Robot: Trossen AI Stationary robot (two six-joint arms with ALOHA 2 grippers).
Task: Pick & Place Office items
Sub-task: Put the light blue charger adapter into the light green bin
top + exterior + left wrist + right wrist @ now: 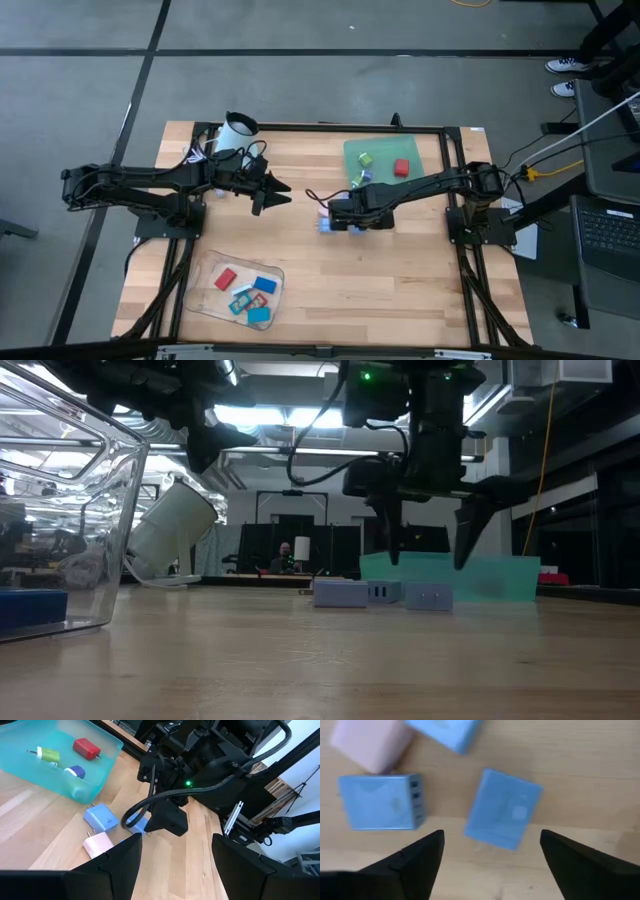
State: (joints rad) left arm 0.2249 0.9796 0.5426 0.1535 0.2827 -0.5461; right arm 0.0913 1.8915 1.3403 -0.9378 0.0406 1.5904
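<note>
Several small blocky chargers lie flat on the wooden table: light blue ones [502,810] [380,802] and a pink one [370,742], seen as a cluster [327,222] in the high view. My right gripper [430,555] hangs open just above them, fingers pointing down on either side of one light blue block [430,595], touching nothing. My left gripper [272,192] is open in the air left of the cluster, near the white mug [237,132]. More pieces lie in the teal tray [425,150] and in the clear container [200,285].
The teal tray at the far side holds a green piece [366,159], a red one [401,167] and a blue one [76,771]. The clear container near the front left holds red, blue and teal pieces. The mug lies tipped at the far left. A black frame borders the table.
</note>
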